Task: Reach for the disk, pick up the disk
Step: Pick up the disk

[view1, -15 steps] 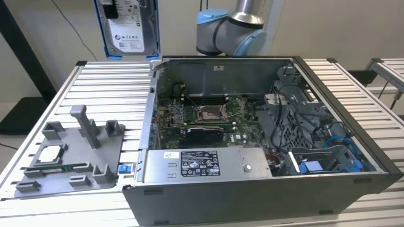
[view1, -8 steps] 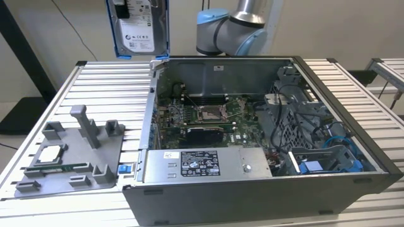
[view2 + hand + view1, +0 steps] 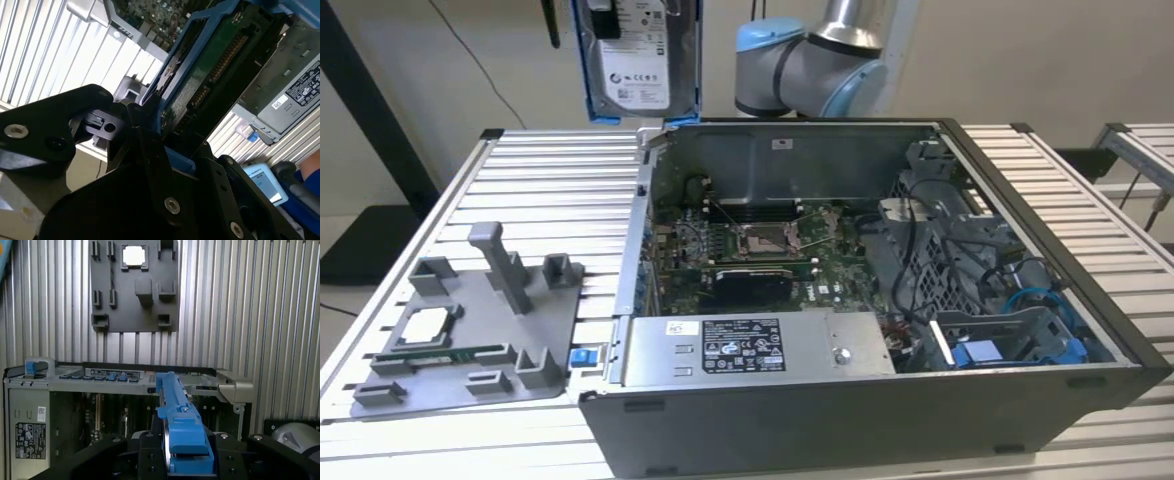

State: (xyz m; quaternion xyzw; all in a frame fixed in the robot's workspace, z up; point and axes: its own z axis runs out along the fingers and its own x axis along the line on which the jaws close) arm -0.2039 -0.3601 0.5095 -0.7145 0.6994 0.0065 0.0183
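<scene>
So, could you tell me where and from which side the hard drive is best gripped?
At one short end, pinched across its flat faces, coming in along its length. The hard drive hangs upright and is thin edge-on, with blue rails along its long sides; the gripper looks shut on it that way.

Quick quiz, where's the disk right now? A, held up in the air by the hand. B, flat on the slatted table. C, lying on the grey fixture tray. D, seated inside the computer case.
A: in the exterior view the disk hangs in the air, clear of the computer case, and in the first wrist view the hand clamps its blue rail.
</scene>
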